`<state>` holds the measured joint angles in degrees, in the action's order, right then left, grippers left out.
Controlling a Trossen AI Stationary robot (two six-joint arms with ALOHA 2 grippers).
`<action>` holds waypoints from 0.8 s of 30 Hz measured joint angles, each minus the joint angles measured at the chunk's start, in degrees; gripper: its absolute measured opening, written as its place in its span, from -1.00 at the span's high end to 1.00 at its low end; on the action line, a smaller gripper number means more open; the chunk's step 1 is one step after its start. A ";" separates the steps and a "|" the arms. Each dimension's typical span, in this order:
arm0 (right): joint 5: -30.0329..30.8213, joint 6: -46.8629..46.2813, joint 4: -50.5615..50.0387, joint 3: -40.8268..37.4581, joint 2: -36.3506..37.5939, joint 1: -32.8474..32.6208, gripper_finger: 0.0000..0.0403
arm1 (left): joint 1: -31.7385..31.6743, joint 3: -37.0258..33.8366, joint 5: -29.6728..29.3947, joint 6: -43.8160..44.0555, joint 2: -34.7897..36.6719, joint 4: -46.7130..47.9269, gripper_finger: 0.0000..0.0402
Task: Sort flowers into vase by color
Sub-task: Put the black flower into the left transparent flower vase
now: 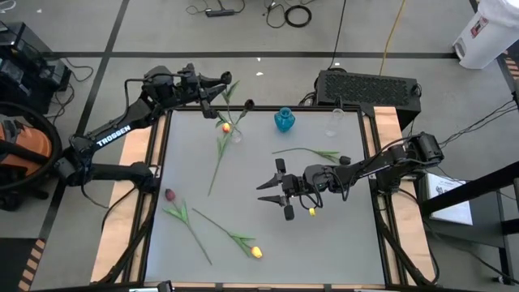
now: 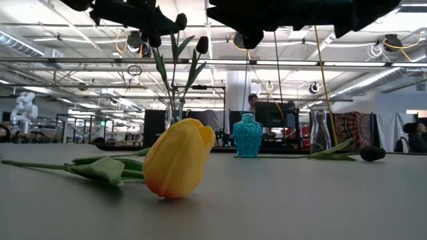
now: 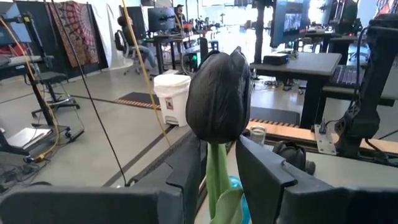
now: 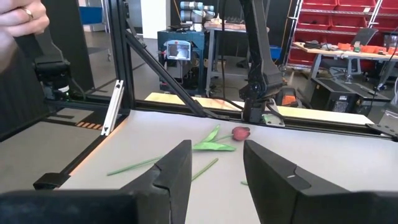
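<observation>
In the high view we see a vase (image 1: 284,120) at the desk's (image 1: 349,235) upper middle, flowers (image 1: 219,150) in a jar at upper left, one tulip (image 1: 233,238) at lower left, another (image 1: 310,152) right of centre.

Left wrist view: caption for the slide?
Black tulip stands upright between the left gripper's open fingers, lab floor behind.

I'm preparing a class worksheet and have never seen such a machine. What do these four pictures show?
Two robot arms work at a table. One picture looks down from above, one looks level across the tabletop, and two come from cameras on the wrists. Tulips lie on the table, among them a yellow tulip and a dark red tulip. A blue vase stands there too. The left gripper is open around a black tulip. The right gripper hovers open and empty.
</observation>
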<state>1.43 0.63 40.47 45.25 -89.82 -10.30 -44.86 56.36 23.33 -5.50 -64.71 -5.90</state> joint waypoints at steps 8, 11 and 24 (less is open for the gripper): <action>0.00 0.01 0.00 0.00 0.00 0.00 0.32 | 0.00 0.00 -1.03 -2.42 0.00 3.06 0.46; 0.00 -0.01 0.00 0.00 0.00 0.01 0.32 | 0.00 0.00 -1.07 -2.67 0.00 3.26 0.46; 0.00 -0.01 0.00 0.00 0.00 0.01 0.32 | 0.00 0.00 -1.06 -2.37 0.00 4.54 0.28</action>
<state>1.43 0.62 40.47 45.25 -89.82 -10.28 -44.86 56.36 22.27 -7.87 -64.71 -1.36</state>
